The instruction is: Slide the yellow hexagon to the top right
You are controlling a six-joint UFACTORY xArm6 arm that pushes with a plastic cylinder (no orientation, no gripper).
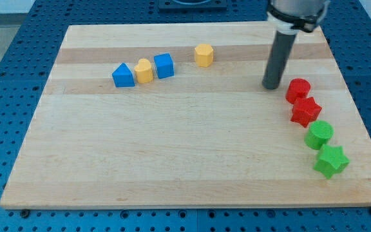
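The yellow hexagon [203,55] stands on the wooden board [172,148] near the view's top, just right of centre. My tip [272,86] rests on the board well to the right of the hexagon and slightly below it, apart from it. The tip is just left of the red cylinder [297,89], with a small gap between them.
A blue triangle block [123,75], a yellow block [144,70] and a blue cube [163,65] form a close row at the upper left. Down the right side run the red cylinder, a red star [306,111], a green cylinder [319,135] and a green star [331,160].
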